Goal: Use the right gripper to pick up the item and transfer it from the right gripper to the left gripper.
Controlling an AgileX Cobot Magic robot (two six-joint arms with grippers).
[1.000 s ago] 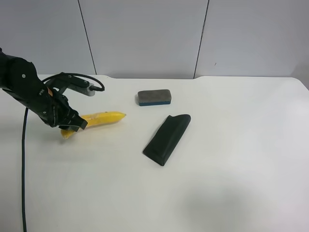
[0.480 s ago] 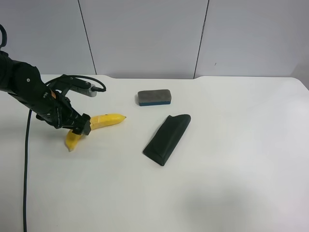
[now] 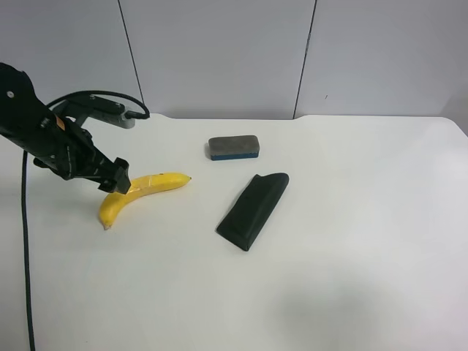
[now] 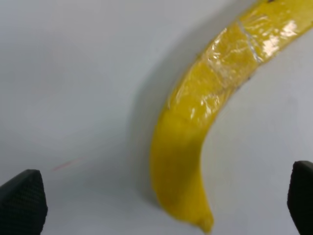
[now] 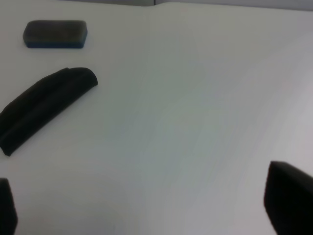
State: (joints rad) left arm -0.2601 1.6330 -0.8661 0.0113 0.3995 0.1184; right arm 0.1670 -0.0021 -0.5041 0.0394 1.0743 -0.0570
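The yellow banana [image 3: 142, 191] lies on the white table [image 3: 351, 278], curved, with its dark tip away from the eraser. The left gripper [image 3: 117, 179], on the black arm with the orange label at the exterior high view's left, hovers just above the banana's middle. In the left wrist view its fingers stand wide apart around the gripper's middle [image 4: 161, 200], and the banana [image 4: 195, 142] lies free below them. The right gripper [image 5: 146, 205] is open and empty over bare table. It does not show in the exterior high view.
A dark green-black wedge pad [image 3: 252, 210] lies mid-table and also shows in the right wrist view [image 5: 46, 105]. A grey eraser block with a blue base [image 3: 233, 147] sits behind it, and it shows in the right wrist view too [image 5: 55, 34]. A grey panelled wall stands behind the table.
The left gripper has let go of the banana and lifted up and back. The banana has dropped flat onto the table.
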